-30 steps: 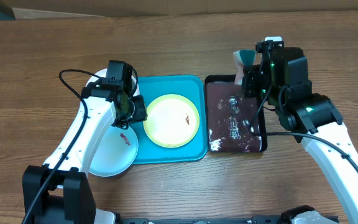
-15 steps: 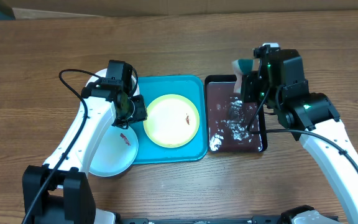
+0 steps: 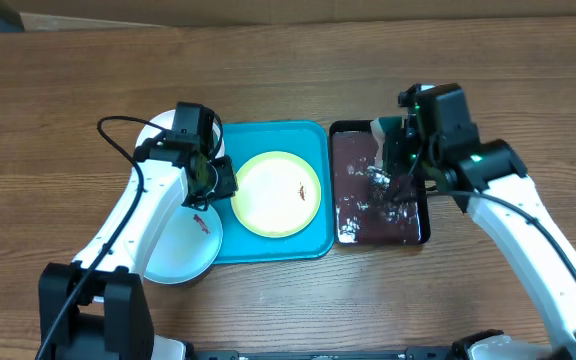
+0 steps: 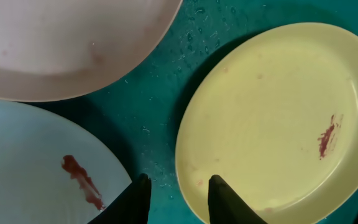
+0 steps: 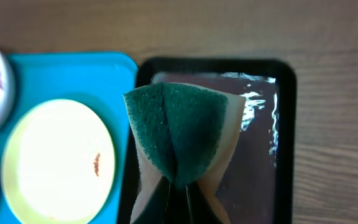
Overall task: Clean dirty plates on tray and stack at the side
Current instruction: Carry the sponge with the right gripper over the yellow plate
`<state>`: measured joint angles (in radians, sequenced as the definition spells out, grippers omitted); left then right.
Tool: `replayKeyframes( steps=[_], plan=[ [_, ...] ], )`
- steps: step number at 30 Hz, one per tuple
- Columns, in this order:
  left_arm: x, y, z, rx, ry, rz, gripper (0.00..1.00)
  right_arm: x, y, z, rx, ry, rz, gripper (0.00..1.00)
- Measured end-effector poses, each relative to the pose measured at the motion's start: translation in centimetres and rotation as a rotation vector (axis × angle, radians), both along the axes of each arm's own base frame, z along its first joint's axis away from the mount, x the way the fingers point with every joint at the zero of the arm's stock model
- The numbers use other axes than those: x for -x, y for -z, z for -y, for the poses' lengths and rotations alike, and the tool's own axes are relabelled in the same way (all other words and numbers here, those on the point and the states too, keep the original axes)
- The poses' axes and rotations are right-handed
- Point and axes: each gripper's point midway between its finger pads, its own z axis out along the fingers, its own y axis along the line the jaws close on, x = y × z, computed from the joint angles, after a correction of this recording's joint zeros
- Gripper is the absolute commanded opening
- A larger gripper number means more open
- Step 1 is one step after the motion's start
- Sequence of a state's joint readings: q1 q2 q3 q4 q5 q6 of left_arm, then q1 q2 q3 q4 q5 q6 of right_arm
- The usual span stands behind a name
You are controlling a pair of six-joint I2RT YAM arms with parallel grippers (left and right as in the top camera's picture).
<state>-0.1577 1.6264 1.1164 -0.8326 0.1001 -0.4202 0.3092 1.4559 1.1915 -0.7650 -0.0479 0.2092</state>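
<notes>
3 plates: yel-rimmed plate (image 3: 277, 193) lay flat in turquoise tray (image 3: 313, 242); lt-blue plate (image 3: 178, 250) & white plate (image 3: 156, 128) overlapped its L edge. 1 black tray (image 3: 420, 232) held foamy wet patches. 1 sponge (image 5: 179, 130), pinched folded in R gripper (image 5: 178, 199). L gripper (image 4: 176, 202) was narrowly parted, empty, at yel plate's rim.

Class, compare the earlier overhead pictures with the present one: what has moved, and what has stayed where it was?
The right gripper, shut on the sponge, moved a little left and nearer the robot, over the black tray. Nothing was picked up or let go. The left gripper hardly moved; the yellow plate and blue tray stayed put.
</notes>
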Motion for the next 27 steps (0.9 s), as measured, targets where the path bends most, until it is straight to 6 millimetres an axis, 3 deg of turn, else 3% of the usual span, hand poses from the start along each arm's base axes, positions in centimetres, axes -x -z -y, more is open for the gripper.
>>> replayKeyframes(
  steps=[7, 20, 22, 26, 27],
  plan=[
    [-0.1, 2.0, 0.0, -0.003, 0.0, -0.016, 0.33, -0.1, 4.0, 0.0, 0.036, 0.0, -0.11, 0.04],
    [-0.4, 5.3, 0.1, -0.011, 0.0, -0.076, 0.28, -0.2, 4.4, 0.0, 0.039, 0.0, -0.118, 0.04],
    [-0.4, 5.8, 0.1, -0.009, 0.001, -0.086, 0.24, -0.1, 4.4, 0.0, 0.04, 0.001, -0.119, 0.04],
    [-0.4, 6.0, 0.5, 0.005, 0.004, -0.089, 0.04, -0.1, 4.4, 0.0, 0.04, 0.001, -0.12, 0.04],
    [-0.5, 6.0, 0.6, 0.006, 0.006, -0.086, 0.04, -0.1, 4.4, 0.0, 0.041, 0.001, -0.122, 0.04]
  ],
)
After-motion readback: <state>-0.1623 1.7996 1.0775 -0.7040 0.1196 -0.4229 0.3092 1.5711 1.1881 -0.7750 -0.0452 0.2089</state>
